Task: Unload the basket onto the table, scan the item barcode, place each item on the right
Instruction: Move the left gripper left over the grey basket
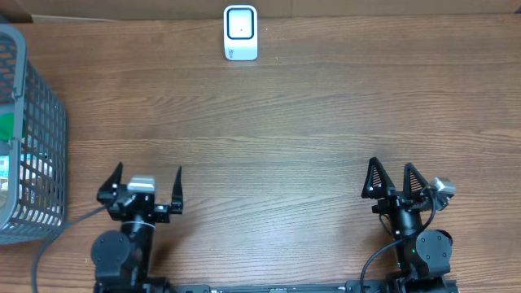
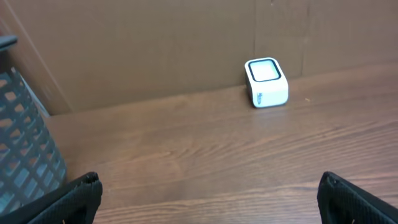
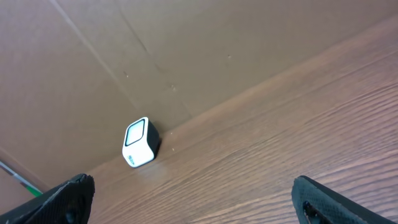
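well apart, left claw (image 1: 148, 168) spread, right claw (image 1: 391, 163) spread, white scanner (image 1: 241, 32) far back

Shop checkout setup: barcode scanner (image 1: 241, 32), basket (image 1: 45, 146)

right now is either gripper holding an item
No, the left gripper and the right gripper both stand open with nothing between their fingers, above the wooden table.

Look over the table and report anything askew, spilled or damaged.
Nothing stands out. The white barcode scanner sits squarely at the far edge, the grey mesh basket stands upright on the left, and the left tool and right tool hang open, empty.
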Action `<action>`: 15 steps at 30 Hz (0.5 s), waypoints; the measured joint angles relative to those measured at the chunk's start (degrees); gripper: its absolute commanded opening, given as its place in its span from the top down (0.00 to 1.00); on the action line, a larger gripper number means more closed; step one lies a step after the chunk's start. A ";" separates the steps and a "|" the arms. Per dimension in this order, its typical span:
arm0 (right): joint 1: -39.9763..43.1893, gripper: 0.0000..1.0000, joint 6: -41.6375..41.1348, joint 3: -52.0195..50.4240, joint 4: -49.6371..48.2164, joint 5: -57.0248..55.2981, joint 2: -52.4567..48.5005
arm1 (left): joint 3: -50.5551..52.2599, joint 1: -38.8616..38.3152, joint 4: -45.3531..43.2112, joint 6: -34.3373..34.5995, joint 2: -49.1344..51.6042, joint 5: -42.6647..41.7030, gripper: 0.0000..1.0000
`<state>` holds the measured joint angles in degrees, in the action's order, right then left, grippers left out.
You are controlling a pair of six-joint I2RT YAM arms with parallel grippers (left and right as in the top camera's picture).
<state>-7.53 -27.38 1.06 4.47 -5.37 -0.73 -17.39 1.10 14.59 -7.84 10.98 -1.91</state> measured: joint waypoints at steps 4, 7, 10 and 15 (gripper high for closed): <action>0.00 0.00 0.00 0.00 0.00 0.02 -0.02 | -9.40 0.00 4.17 1.95 9.35 -1.31 0.00; 0.00 0.00 0.00 0.00 0.04 0.02 -0.02 | -18.64 -0.02 11.02 3.15 17.57 -3.72 0.00; 0.00 0.00 0.00 0.00 0.04 0.02 -0.02 | -29.24 0.00 20.09 4.81 25.77 -5.75 0.00; 0.00 0.00 -0.02 0.00 0.02 0.00 -0.02 | -48.46 0.00 35.19 6.54 38.75 -9.66 0.00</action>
<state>-7.53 -27.40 1.06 4.49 -5.37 -0.75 -65.84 1.10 49.78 -1.30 49.74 -11.57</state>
